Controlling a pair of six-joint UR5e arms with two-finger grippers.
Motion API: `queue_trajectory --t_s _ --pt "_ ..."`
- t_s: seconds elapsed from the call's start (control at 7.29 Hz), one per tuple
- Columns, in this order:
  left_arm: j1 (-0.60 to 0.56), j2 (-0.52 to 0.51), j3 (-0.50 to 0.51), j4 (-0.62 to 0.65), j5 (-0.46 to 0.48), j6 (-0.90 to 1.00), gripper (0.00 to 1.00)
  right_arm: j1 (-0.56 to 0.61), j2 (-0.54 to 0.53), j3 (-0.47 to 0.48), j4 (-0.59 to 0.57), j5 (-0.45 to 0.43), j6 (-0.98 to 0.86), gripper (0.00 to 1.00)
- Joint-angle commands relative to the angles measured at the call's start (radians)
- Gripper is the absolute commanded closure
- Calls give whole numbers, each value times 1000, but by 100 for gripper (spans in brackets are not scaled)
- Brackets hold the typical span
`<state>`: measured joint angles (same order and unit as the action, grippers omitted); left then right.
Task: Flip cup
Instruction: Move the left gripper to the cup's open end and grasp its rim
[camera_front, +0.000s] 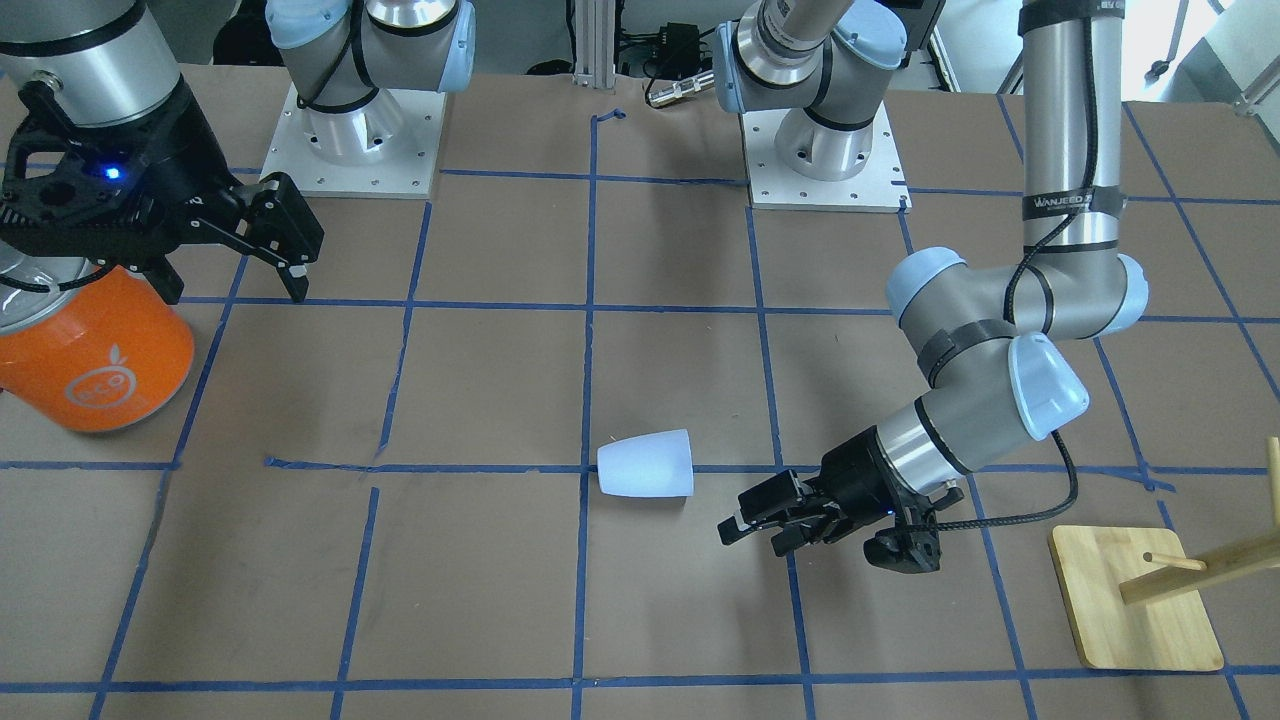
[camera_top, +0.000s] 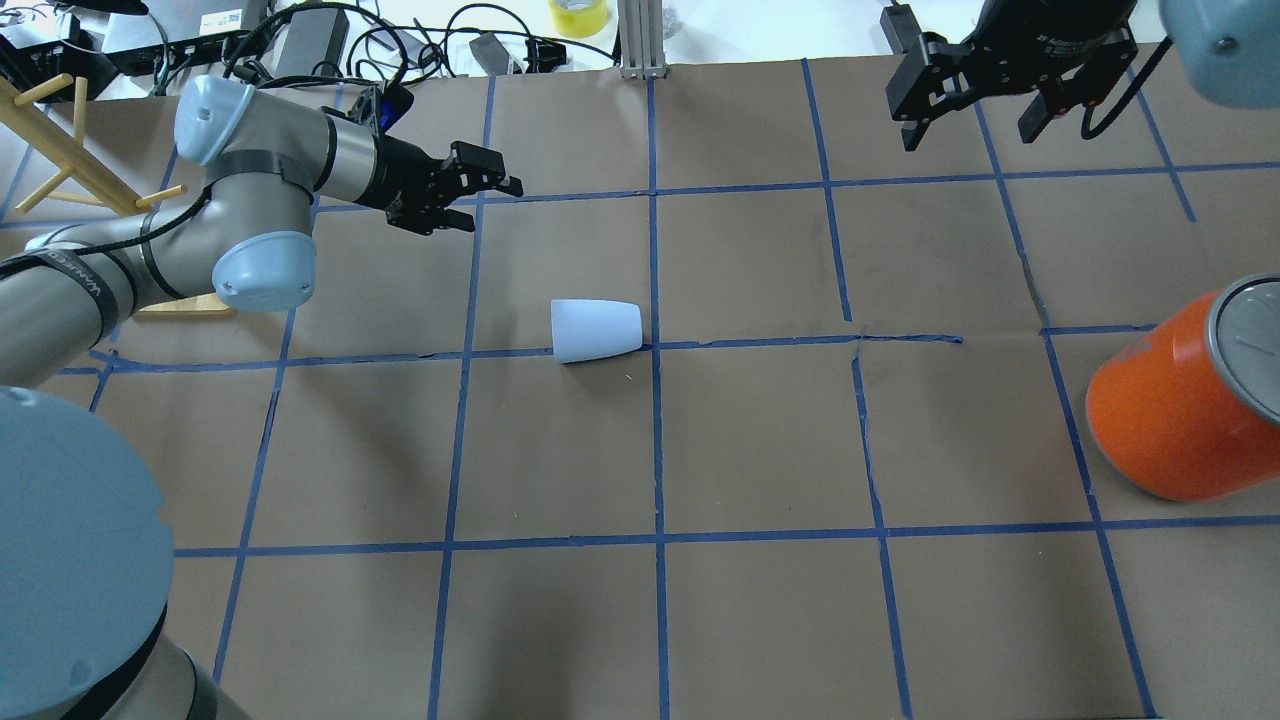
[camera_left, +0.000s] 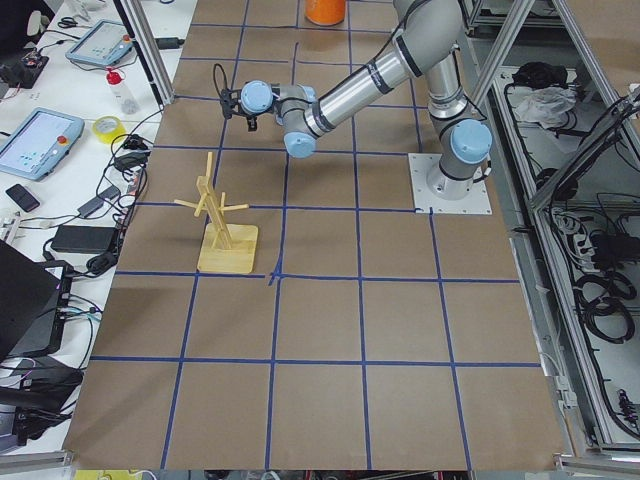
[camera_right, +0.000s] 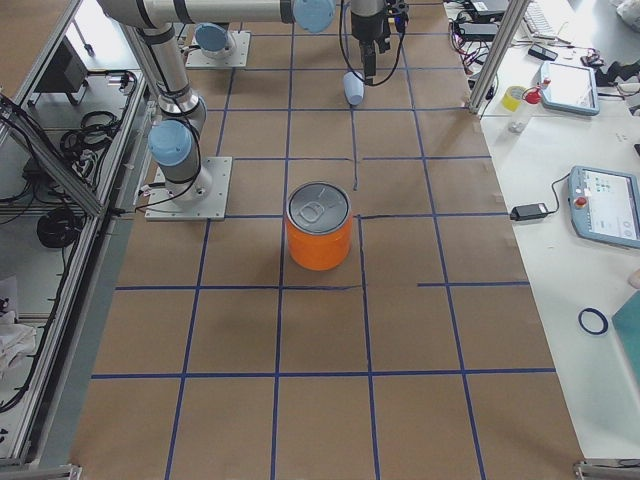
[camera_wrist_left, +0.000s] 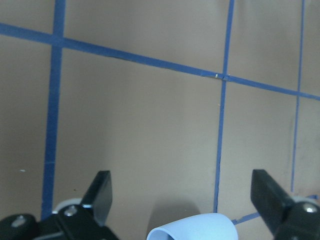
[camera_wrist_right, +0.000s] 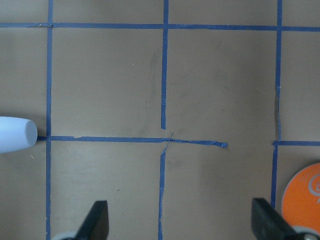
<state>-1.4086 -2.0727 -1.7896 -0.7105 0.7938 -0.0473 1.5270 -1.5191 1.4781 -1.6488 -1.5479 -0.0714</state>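
The pale blue cup (camera_top: 596, 330) lies on its side near the table's middle, wide mouth toward the robot's left, on a blue tape line. It also shows in the front view (camera_front: 647, 463), the left wrist view (camera_wrist_left: 195, 227) and the right wrist view (camera_wrist_right: 15, 134). My left gripper (camera_top: 485, 200) is open and empty, held low and apart from the cup, on its far left side; in the front view (camera_front: 750, 530) it points at the cup's mouth. My right gripper (camera_top: 970, 130) is open and empty, high at the far right, well away from the cup.
A big orange can (camera_top: 1170, 410) with a silver top stands at the right edge, below my right gripper in the front view (camera_front: 95, 360). A wooden peg rack (camera_top: 60, 150) on a wooden base (camera_front: 1135, 595) stands at the far left. Blue tape lines grid the brown table.
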Motion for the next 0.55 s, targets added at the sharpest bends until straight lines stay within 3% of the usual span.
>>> queue_trajectory --t_s 0.0,0.41 --pt "2 -1 -86 0 -38 -2 0 -2 -3 1 3 12 -10 0" --pt "-12 25 -186 -6 -132 -3 0 2 -1 8 7 11 -1 0"
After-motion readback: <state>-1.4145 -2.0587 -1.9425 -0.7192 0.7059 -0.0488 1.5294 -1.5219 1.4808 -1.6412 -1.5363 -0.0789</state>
